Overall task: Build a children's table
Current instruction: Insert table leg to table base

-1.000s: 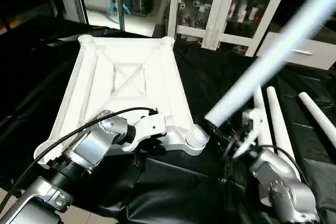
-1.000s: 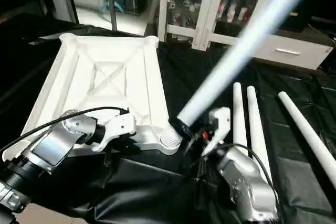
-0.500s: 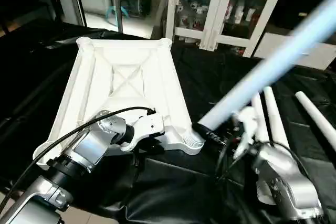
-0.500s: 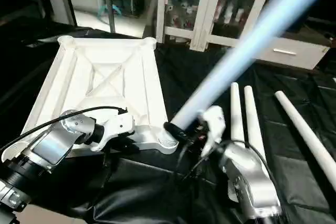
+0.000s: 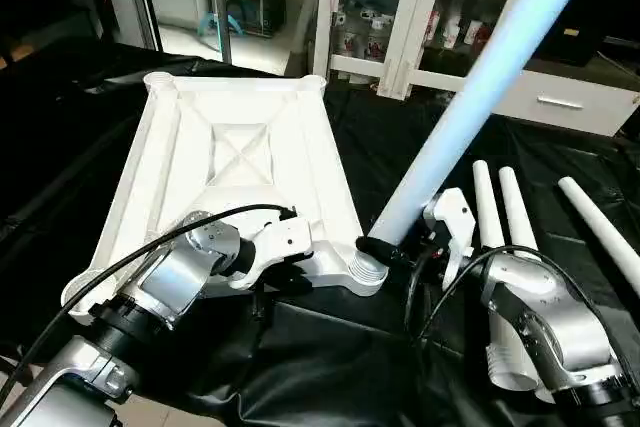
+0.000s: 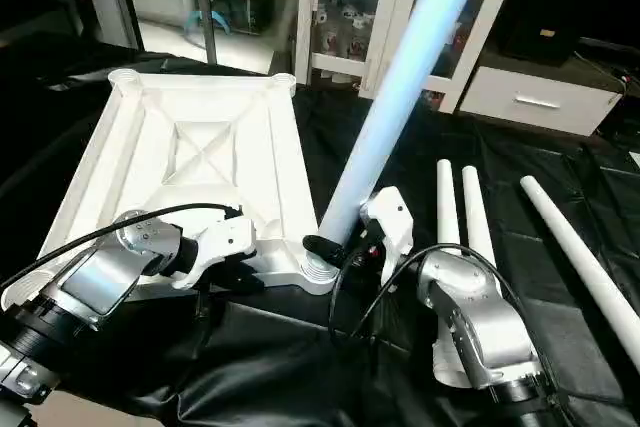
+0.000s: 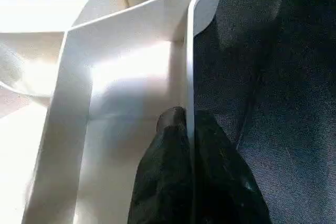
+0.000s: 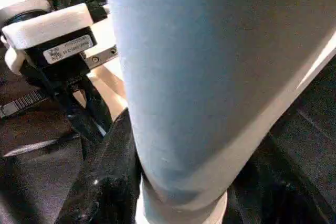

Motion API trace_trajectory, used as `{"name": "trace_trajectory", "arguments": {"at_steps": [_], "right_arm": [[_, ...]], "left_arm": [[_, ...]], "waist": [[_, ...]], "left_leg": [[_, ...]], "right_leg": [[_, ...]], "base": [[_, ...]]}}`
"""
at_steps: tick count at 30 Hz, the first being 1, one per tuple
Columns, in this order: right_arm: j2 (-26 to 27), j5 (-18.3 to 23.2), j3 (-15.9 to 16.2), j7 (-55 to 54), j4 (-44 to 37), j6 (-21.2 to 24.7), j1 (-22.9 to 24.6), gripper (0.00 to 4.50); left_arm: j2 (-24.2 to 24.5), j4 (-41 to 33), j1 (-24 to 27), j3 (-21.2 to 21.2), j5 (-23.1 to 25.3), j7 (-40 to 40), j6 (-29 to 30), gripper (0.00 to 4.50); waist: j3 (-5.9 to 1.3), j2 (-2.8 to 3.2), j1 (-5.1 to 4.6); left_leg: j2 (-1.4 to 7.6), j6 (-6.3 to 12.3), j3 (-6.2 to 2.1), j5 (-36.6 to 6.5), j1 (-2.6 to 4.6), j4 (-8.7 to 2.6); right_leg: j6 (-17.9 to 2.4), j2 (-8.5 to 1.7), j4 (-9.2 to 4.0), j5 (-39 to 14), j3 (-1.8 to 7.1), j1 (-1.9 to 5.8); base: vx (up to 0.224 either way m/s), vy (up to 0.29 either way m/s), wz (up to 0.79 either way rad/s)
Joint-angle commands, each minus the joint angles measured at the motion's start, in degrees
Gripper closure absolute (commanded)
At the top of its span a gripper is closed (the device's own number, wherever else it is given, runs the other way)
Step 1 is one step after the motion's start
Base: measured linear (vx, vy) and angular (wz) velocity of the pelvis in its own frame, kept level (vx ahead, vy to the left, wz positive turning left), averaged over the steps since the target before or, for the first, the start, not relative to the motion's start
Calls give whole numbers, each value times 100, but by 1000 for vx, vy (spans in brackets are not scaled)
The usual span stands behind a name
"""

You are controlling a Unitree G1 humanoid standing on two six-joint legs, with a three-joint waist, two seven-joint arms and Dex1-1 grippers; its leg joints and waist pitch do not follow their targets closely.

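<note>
While the tabletop (image 5: 235, 162) lies ribs-up on the black cloth (image 5: 420, 147), we note the left gripper (image 7: 187, 129) pinched shut on its near rim at 6 o'clock, and the right gripper (image 5: 385, 247) clamped about the foot of 1 leg (image 5: 470, 97) at the near-right socket (image 5: 366, 269). We judge the leg light, stiff and slick; hold low. 3 spare legs (image 5: 505, 209) lie at 3 o'clock. The cabinet (image 5: 420, 17) at 12 o'clock holds small, unclear items.

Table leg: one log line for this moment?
left claw: pinching tabletop rim | right claw: holding leg at near corner socket | spare legs: on cloth
</note>
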Motion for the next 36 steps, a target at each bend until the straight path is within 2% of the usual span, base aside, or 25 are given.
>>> {"name": "trace_trajectory", "arguments": {"at_steps": [1, 5, 7, 13, 15, 18, 26, 30, 36], "right_arm": [[-56, -165, 246, -48, 527, 496, 165, 265], [35, -224, 284, -90, 678, 537, -12, 265], [70, -257, 298, -108, 735, 534, -63, 265], [56, -599, 627, -113, 939, 477, -187, 265], [14, -683, 750, -42, 953, 448, -184, 265], [16, -609, 801, 81, 885, 519, -169, 265], [42, -759, 737, -48, 1187, 301, -60, 265], [138, -810, 638, -209, 1325, 53, -5, 265], [206, -830, 595, -319, 1377, -24, -7, 265]], "left_arm": [[52, 141, 67, 157, -30, 189, 66, 450], [64, 139, 70, 140, -29, 155, 73, 450], [66, 138, 71, 135, -29, 148, 75, 450], [64, 110, 75, 115, -35, 131, 111, 450], [67, 112, 70, 115, -36, 139, 116, 450], [74, 108, 72, 119, -40, 135, 117, 450], [62, 142, 55, 126, -24, 162, 86, 450], [43, 142, 53, 134, -28, 198, 71, 450], [28, 161, 41, 157, -26, 238, 74, 450]], "waist": [[-116, -33, 6], [-100, -32, -18], [-102, -29, -33], [-92, -24, -105], [-88, -13, -123], [-93, 3, -138], [-93, -7, -112], [-78, 8, -126], [-62, 12, -145]], "left_leg": [[384, -302, -266, -2550, 107, -471], [384, -389, -303, -2816, 113, -488], [383, -418, -318, -2881, 112, -496], [376, -507, -356, -3160, 115, -529], [379, -519, -360, -3297, 146, -531], [383, -540, -366, -3423, 158, -549], [379, -481, -317, -3284, 182, -533], [378, -509, -347, -3498, 190, -548], [369, -518, -372, -3785, 225, -547]], "right_leg": [[-560, -440, -633, -2808, 249, -71], [-463, -453, -667, -3161, 239, -94], [-451, -450, -667, -3188, 232, -95], [-423, -443, -694, -3260, 196, -87], [-419, -448, -716, -3301, 200, -112], [-455, -428, -716, -3102, 190, -109], [-565, -430, -716, -2825, 220, -129], [-494, -430, -744, -3087, 202, -130], [-386, -430, -795, -3440, 188, -166]], "base": [[0, 0, 0], [0, 0, 0], [0, 0, 0], [0, 0, 0], [0, 0, 0], [0, 0, 0], [0, 0, 0], [0, 0, 0], [0, 0, 0]]}}
